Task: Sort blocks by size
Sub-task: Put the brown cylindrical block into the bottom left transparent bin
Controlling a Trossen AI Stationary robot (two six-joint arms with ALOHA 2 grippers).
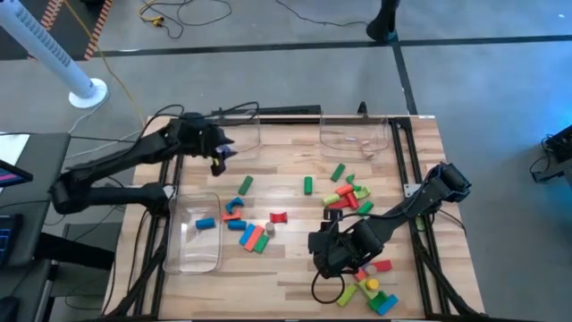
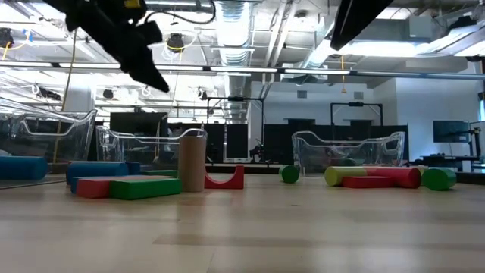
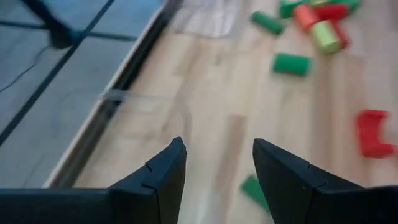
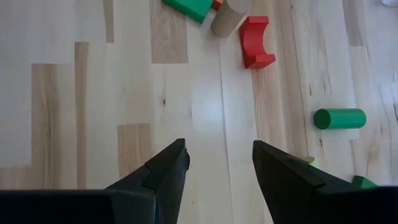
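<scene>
Blocks lie scattered on the wooden table: a green bar (image 1: 245, 184), a green cylinder (image 1: 307, 185), a red arch (image 1: 279, 217), a wood cylinder (image 2: 192, 159) standing on end, and a mixed cluster (image 1: 347, 197) at the right. One blue block (image 1: 206, 223) lies in the near-left clear bin (image 1: 195, 255). My left gripper (image 3: 217, 146) hangs open above the table by the far-left bin (image 1: 237, 125), with nothing between its fingers. My right gripper (image 4: 217, 146) is open above bare wood near the table's front, the red arch (image 4: 256, 41) beyond it.
A second clear bin (image 1: 355, 134) stands at the far right. More blocks (image 1: 375, 291) lie near the front right corner, behind my right gripper (image 1: 323, 243). Bare wood lies between the middle blocks and the far bins.
</scene>
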